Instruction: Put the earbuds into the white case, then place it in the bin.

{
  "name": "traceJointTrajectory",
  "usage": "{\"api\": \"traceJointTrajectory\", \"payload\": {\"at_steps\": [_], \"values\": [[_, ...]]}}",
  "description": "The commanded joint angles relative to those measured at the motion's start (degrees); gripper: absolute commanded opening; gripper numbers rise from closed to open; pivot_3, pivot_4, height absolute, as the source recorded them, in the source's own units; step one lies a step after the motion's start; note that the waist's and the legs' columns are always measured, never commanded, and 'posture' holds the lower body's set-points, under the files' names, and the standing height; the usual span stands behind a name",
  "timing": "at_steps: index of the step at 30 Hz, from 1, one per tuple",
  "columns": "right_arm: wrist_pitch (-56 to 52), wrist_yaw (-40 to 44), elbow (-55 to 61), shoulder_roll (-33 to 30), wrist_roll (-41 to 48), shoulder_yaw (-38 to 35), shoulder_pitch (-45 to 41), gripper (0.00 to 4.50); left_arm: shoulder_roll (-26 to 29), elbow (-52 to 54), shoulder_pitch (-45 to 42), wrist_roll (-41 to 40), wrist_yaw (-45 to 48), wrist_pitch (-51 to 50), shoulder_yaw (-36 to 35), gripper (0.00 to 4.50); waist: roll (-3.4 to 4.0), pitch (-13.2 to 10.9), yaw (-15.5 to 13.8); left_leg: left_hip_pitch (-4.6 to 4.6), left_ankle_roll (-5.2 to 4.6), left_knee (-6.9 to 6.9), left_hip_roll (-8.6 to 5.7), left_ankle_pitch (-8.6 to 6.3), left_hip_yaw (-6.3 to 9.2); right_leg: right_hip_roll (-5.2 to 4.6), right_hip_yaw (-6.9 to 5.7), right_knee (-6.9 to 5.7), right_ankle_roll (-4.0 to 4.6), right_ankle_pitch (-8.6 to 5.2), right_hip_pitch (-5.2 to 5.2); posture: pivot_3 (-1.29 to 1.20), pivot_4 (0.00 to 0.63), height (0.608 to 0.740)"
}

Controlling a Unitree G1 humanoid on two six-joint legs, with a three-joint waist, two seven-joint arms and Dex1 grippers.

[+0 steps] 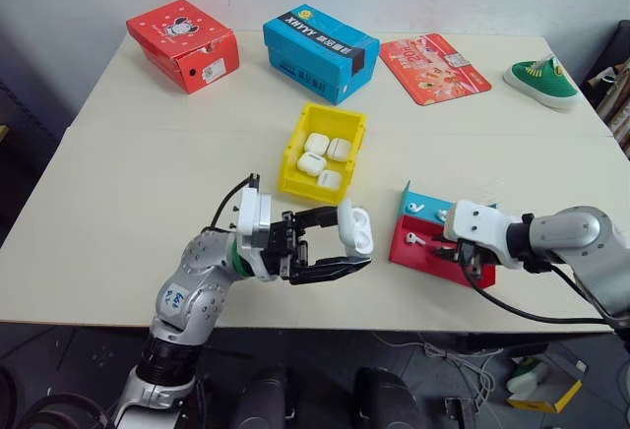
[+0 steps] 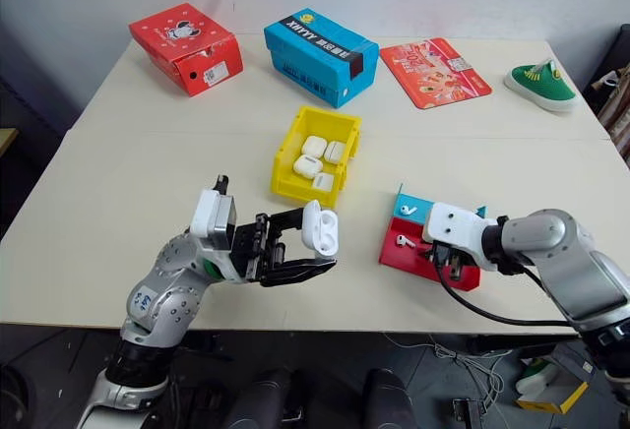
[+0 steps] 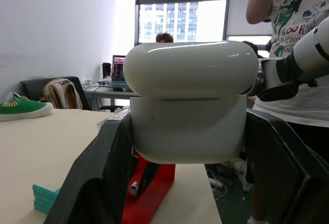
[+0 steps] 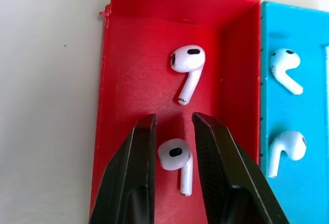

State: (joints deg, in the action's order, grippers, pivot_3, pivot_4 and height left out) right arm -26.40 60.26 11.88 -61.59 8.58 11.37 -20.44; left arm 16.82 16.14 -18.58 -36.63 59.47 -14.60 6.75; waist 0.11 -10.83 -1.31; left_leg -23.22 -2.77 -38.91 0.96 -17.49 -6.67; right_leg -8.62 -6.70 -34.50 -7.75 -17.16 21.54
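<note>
My left gripper (image 1: pixel 338 244) is shut on a white case (image 1: pixel 358 231) and holds it above the table's front part. In the left wrist view the case (image 3: pixel 189 112) sits between both fingers (image 3: pixel 97 172); I cannot tell whether its lid is latched. My right gripper (image 4: pixel 174 118) points down into the red half of a red and blue tray (image 1: pixel 413 255). Its fingers are partly open above one earbud (image 4: pixel 175 158). A second earbud (image 4: pixel 186 67) lies loose in the red half. Two more earbuds (image 4: pixel 285 70) lie in the blue half. The yellow bin (image 1: pixel 293 153) stands mid-table with several white cases inside.
At the back of the table are a red shoebox (image 1: pixel 184 43), a blue shoebox (image 1: pixel 320 53), a flat red packet (image 1: pixel 433 68) and a green shoe (image 1: pixel 541 82). The tray sits near the table's front edge. A person (image 3: pixel 293 8) stands beyond the table in the left wrist view.
</note>
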Motion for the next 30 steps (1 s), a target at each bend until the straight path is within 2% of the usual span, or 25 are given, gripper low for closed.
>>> {"api": "traceJointTrajectory", "payload": {"at_steps": [1,14,30], "values": [[-0.1,1.4,0.5,-0.4,-1.2,-0.6,-0.6,1.09,0.4,2.6,0.1,-0.7,-0.1,0.0,0.0,2.80,0.00,0.0,0.1,0.00,0.00,0.00,0.00,0.00,0.00,0.00,0.00,0.00,0.00,0.00,0.00,0.00,0.150,0.740],[0.5,4.0,-0.6,-1.1,-3.7,-1.2,-0.1,1.09,0.5,3.0,0.2,-0.7,-0.1,-0.8,0.2,2.80,0.00,0.0,0.1,0.00,0.00,-0.01,0.01,0.00,0.00,0.00,0.00,-0.02,0.00,0.00,0.00,0.00,0.150,0.740],[11.2,11.6,-5.5,-2.2,-7.1,-0.7,-1.2,1.09,0.4,3.3,0.3,-0.9,-0.4,-1.5,0.1,2.80,0.00,0.0,0.1,0.00,0.00,-0.03,0.00,0.00,-0.01,0.01,0.00,-0.03,0.00,0.00,0.00,0.00,0.150,0.740]]}}
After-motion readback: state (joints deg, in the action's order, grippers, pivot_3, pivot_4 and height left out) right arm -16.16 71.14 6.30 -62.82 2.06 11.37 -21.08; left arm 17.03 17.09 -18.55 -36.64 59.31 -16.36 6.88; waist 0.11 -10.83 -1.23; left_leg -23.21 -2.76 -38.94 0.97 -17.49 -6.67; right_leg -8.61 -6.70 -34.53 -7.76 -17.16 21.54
